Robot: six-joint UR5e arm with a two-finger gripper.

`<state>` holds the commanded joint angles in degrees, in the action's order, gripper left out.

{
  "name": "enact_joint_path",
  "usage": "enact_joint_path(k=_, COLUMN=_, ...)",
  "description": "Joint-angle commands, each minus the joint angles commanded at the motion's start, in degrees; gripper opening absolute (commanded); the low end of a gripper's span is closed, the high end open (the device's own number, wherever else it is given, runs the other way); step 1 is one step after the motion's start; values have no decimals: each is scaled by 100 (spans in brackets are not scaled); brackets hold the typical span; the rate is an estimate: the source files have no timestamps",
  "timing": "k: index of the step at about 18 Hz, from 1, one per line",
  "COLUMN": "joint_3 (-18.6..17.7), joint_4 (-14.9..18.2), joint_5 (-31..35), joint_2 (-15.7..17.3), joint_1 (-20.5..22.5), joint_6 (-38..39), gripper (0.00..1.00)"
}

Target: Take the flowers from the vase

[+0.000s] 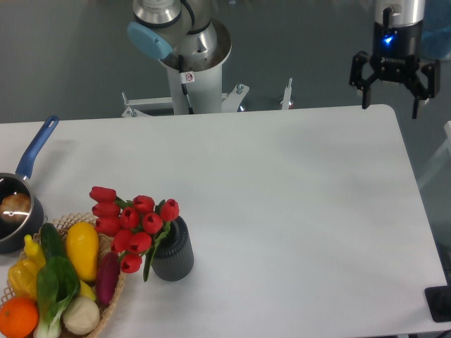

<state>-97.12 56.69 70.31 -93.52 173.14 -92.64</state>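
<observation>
A white table [282, 211] with rounded corners fills most of the view, set against a grey floor. Nearest the camera, at the table's front left, a woven basket [113, 304] holds an orange [17, 317], a yellow squash [82, 250], a purple vegetable [108, 276], leafy greens [55, 287] and a pale round bulb [80, 315]. Just to the right of the basket stands the vase [175, 252], dark grey and ribbed, upright on the table. The flowers [130, 222] sit in the vase, their red heads leaning left over the basket's rim and a green leaf drooping down the vase's left side. Behind the basket, at the table's left edge, is a dark saucepan [14, 218] with a blue handle [36, 146] pointing away toward the back. Beyond the table's far edge rises the arm's white base column [190, 77]. The gripper [391, 95] hangs at the far right corner, well apart from the vase, pointing down at a tilt with its two black fingers spread open and nothing between them. The bare tabletop lies between it and the vase.
</observation>
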Motion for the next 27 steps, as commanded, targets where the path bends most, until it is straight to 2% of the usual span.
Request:
enact_joint_path(k=10, joint_3=18, joint_4=-18, joint_5=-26, joint_2=-18, joint_1=-105, joint_6=-17, gripper=100)
enact_joint_path(k=12, joint_3=9, joint_4=-18, joint_5=-44, joint_2=-122, joint_1=-132, joint_6=26, gripper=100)
enact_joint_path(k=16, joint_3=-70, joint_4=-9, joint_5=-114, joint_2=-149, joint_1=-263, joint_6=70, gripper=100)
enact_joint_path(k=20, joint_3=-325, joint_4=-18, joint_5=-448, joint_2=-132, joint_1=-395, joint_6=70, gripper=100)
enact_joint_path(k=22, joint_3=-343, joint_4=0, joint_5=-658, joint_2=-123, joint_1=-492, joint_6=105, gripper=100)
enact_joint_path(k=27, joint_3=-352, joint_4=17, joint_5=-677, joint_2=-132, joint_1=-825, joint_6=369, gripper=100)
